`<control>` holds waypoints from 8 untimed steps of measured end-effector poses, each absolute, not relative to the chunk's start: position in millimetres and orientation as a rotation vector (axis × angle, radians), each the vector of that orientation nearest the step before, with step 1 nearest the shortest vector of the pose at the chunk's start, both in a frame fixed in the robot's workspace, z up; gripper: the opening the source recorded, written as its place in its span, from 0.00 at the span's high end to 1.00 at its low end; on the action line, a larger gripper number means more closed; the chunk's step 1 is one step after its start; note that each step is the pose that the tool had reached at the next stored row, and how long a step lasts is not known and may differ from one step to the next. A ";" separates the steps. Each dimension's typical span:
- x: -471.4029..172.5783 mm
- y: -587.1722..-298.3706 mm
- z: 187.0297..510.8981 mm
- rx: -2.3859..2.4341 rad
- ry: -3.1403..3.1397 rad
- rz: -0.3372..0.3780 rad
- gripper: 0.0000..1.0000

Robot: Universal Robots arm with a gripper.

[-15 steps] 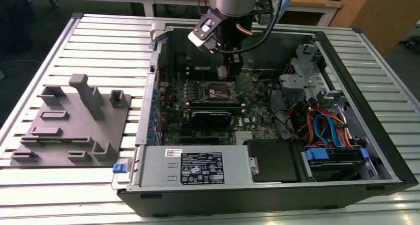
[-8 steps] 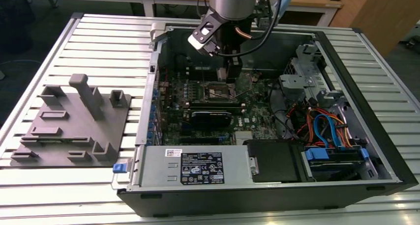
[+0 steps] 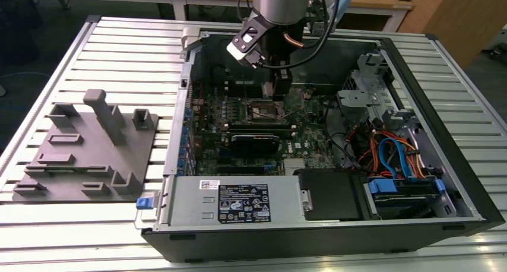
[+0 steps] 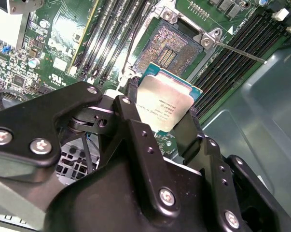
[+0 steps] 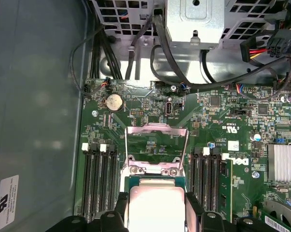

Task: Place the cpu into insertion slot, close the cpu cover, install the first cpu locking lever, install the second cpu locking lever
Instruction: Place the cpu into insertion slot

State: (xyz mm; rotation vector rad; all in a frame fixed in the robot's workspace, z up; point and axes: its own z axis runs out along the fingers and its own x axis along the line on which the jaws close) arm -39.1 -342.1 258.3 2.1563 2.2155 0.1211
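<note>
Robotics lab or assembly-test workshop. Bench (image 3: 119, 52) is ribbed aluminium profile, industrial type. Open desktop computer case (image 3: 317, 242) lies on its side mid-bench, motherboard (image 3: 237, 150) and cables (image 3: 392, 156) exposed. Grey moulded fixture plate (image 3: 79, 165) with pegs and pockets sits near the bench edge at the exterior view's left. Robot arm (image 3: 281, 8) hangs over the case. Wooden desks (image 3: 380, 2) stand beyond the far edge.

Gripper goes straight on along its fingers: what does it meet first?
Probably the insertion slot: in the second wrist view the gripper, shut on the cpu, points at its open pins, so the cpu would touch first. In the first wrist view the cpu cover stands raised, off that line. Depth unclear.
</note>
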 end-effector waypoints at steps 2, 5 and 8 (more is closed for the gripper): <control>-39.1 -342.1 258.3 2.156 2.215 0.121 0.46; -39.1 -342.1 258.1 2.156 2.215 0.121 0.46; -39.2 -342.0 254.1 2.156 2.215 0.121 0.46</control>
